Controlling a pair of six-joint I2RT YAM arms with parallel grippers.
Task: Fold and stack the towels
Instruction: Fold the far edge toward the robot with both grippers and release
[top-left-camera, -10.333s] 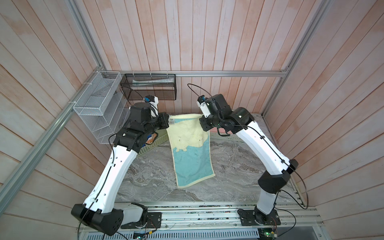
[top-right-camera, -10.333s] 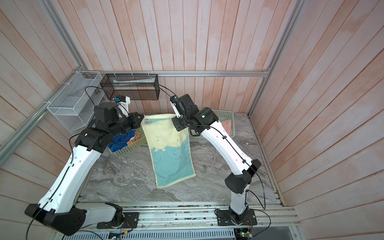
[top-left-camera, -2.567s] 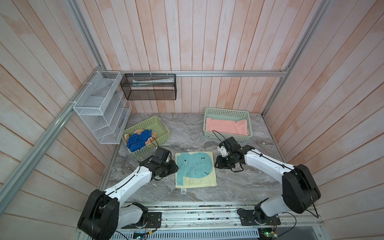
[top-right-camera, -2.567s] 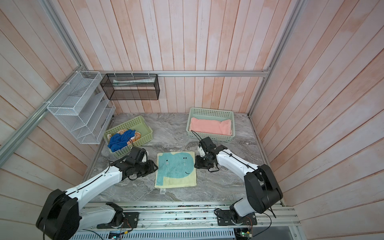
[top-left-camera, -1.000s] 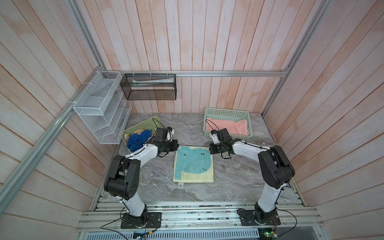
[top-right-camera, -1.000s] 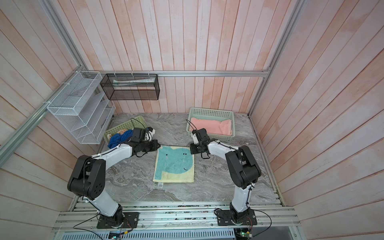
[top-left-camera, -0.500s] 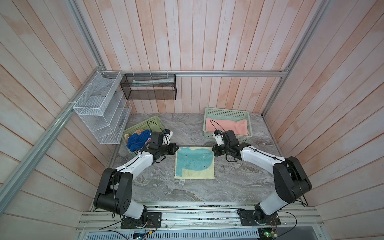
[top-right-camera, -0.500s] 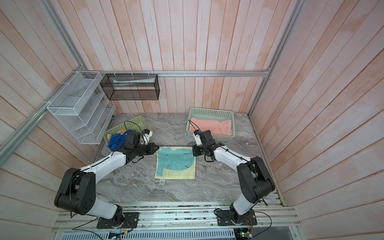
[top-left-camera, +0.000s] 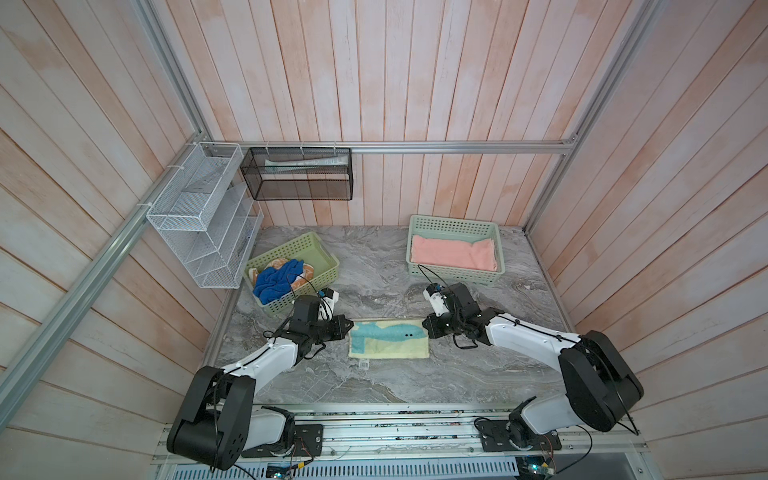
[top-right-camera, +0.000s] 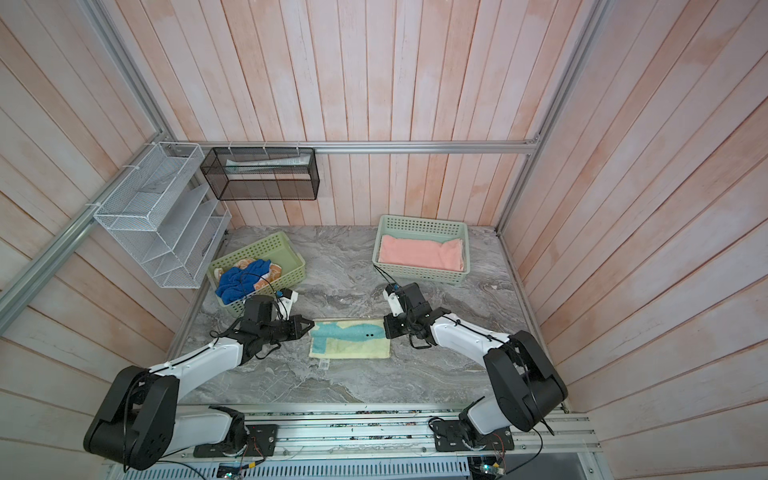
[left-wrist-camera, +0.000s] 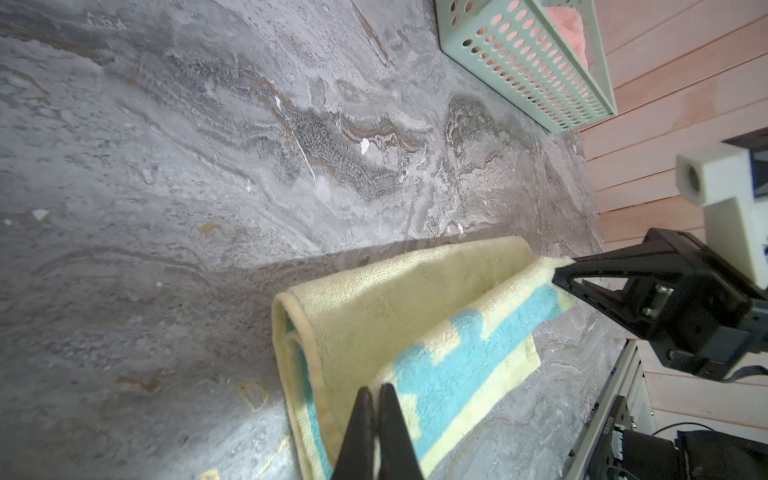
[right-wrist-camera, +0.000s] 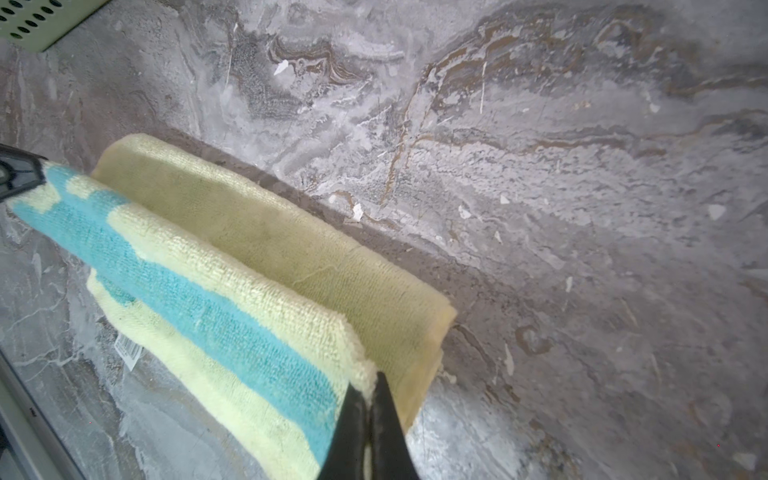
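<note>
Doubled over since a moment ago, the soft, light yellow towel (top-left-camera: 388, 343) near the right basket (top-left-camera: 453, 223) is clamped at its corners by the left gripper (top-left-camera: 350, 328) and right gripper (top-left-camera: 426, 328).

Ten seconds back the towel (top-left-camera: 388, 343) hangs high in the air; a few seconds back it lies square, whale face up. Now it is a narrow strip: far edge drawn forward over the near half, upper layer arched, not flat. The left gripper (top-left-camera: 350, 328) and right gripper (top-left-camera: 424, 324) sit nearer the front than a second ago, each pinched on one end of that edge.
</note>
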